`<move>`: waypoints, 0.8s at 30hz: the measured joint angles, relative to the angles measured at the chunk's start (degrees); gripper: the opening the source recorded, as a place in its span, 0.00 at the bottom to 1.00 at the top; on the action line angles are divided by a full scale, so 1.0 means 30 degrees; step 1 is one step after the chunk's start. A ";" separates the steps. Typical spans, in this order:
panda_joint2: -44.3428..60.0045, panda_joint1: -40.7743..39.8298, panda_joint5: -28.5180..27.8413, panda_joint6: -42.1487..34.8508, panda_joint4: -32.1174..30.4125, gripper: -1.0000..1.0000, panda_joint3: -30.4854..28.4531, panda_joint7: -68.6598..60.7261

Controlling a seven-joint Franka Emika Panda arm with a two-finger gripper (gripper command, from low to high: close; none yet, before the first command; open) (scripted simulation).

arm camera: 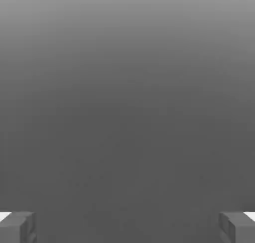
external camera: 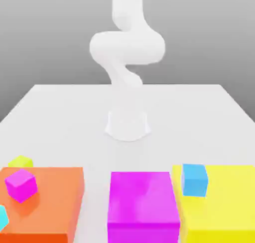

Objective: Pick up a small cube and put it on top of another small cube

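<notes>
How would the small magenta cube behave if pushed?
The small magenta cube looks rigid, so it probably won't deform. Its flat faces suggest sliding over rolling. Its small size beside the orange block hints that it's light.

Exterior view: bright, light seemingly from above. Arm [external camera: 127,47] near white, washed out, base melting into pale tabletop [external camera: 74,112] below. Block tops lighter than front faces on orange block [external camera: 45,199]; shadows faint. Backdrop grey behind arm. Hand view: dim, grey gradient, darker near gripper [arm camera: 127,228], paler farther off.
</notes>
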 joint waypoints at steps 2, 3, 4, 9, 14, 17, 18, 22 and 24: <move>0.1209 -0.0755 -0.0694 0.0617 -0.0479 0.50 -0.0353 -0.0140; 0.1787 -0.1101 -0.1018 0.0917 -0.0710 0.50 -0.0560 -0.0217; 0.2358 -0.1443 -0.1320 0.1209 -0.0937 0.50 -0.0783 -0.0306; 0.5169 -0.3047 -0.2550 0.2643 -0.2056 0.50 -0.2155 -0.0942; 0.7954 -0.4422 -0.3183 0.4134 -0.3187 0.50 -0.3925 -0.2006; 0.9637 -0.5141 -0.3087 0.5079 -0.3881 0.50 -0.5086 -0.2985; 1.0204 -0.5368 -0.2944 0.5405 -0.4117 0.50 -0.5471 -0.3390; 1.2525 -0.6399 -0.1627 0.6745 -0.5077 0.50 -0.6932 -0.5545; 1.3723 -0.7230 -0.0383 0.7411 -0.5559 0.50 -0.7302 -0.7043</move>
